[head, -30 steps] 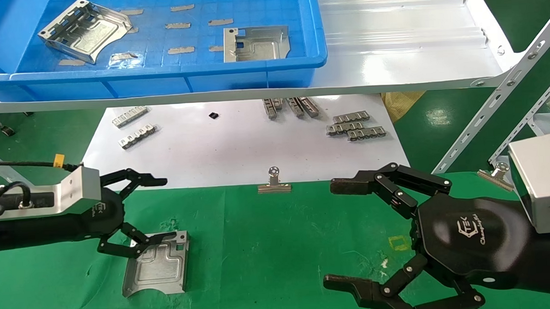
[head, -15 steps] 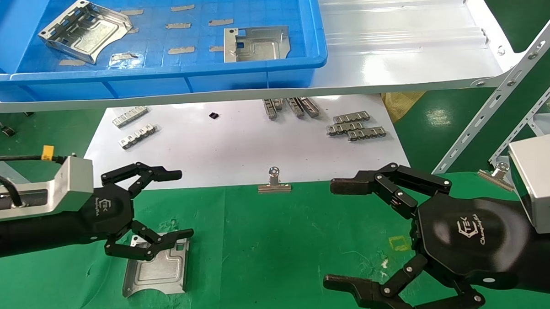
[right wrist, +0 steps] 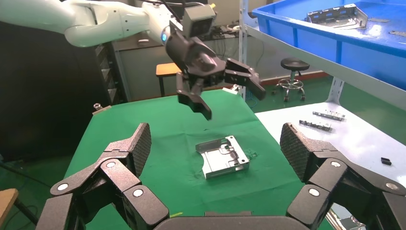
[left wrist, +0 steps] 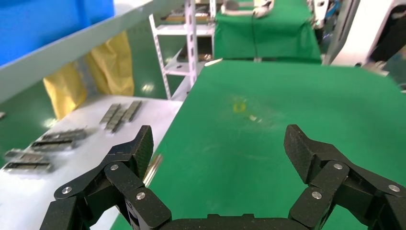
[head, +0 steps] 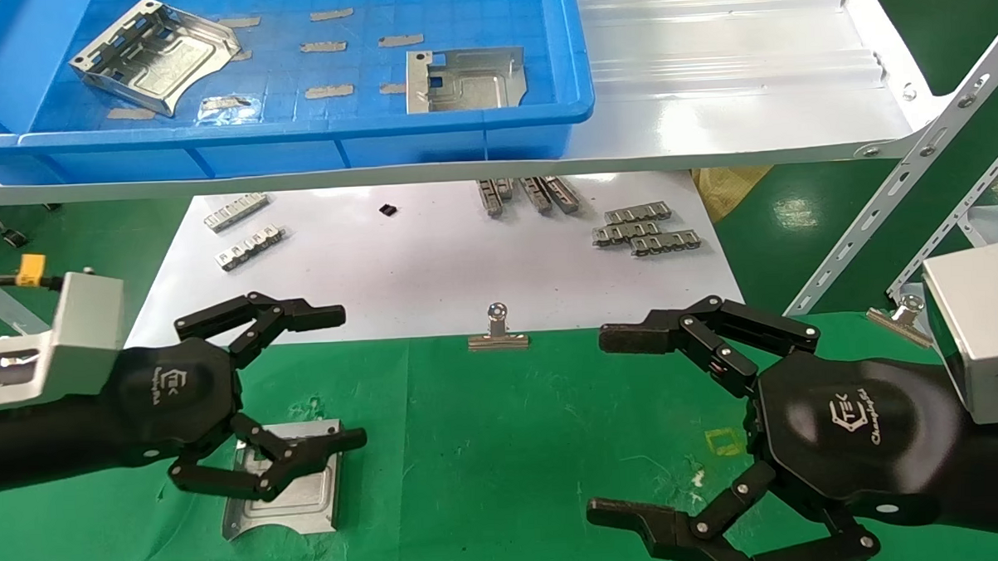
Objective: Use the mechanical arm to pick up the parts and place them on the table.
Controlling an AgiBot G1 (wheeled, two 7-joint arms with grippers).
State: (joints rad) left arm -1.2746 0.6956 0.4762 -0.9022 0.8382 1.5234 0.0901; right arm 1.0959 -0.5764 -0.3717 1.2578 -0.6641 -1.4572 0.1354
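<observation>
From the head, the black-clawed left gripper [head: 303,379] is hovering spread wide, empty, above a shiny silver stamped plate [head: 295,495] lying on the green-clothed table [head: 505,446]; the right wrist is showing that plate [right wrist: 222,156] flat, seemingly stiff, light, slippery, best pinched by its upturned flanges.

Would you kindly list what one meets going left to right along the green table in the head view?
Left pincer over the silver part → binder clip at the table's far edge → yellow square mark → right pincer, open above the cloth → second binder clip.
</observation>
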